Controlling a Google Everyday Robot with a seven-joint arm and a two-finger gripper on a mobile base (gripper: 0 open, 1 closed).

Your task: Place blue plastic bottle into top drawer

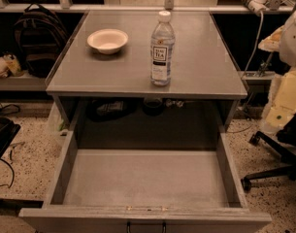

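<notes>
Where the grey table (205, 57) nears its front edge, the blue plastic bottle (162, 50) stands upright, right of centre. White cap on, label facing the camera. Nothing touches it.

White bowl (107, 40) sits on the same top, to the left and farther back, well apart from the bottle.

Top drawer (147, 178) is pulled fully out below the tabletop. It shows a flat bare bottom and low side walls. Small dark handle (146, 225) on the front panel, cut by the lower edge of the view. The bottle stands above and behind the drawer's opening; only the table's front lip lies between them.

Dark objects (108, 108) lie in the shadowed recess behind the drawer; what they are is hard to tell.

Pale arm sections (287, 98) show at the right edge, beside the table and clear of it. Gripper: at the right edge, open and holding nothing.

Surroundings: backpack (38, 38) on a shelf at left, chair base (269, 169) on the speckled floor (31, 164) at right.
</notes>
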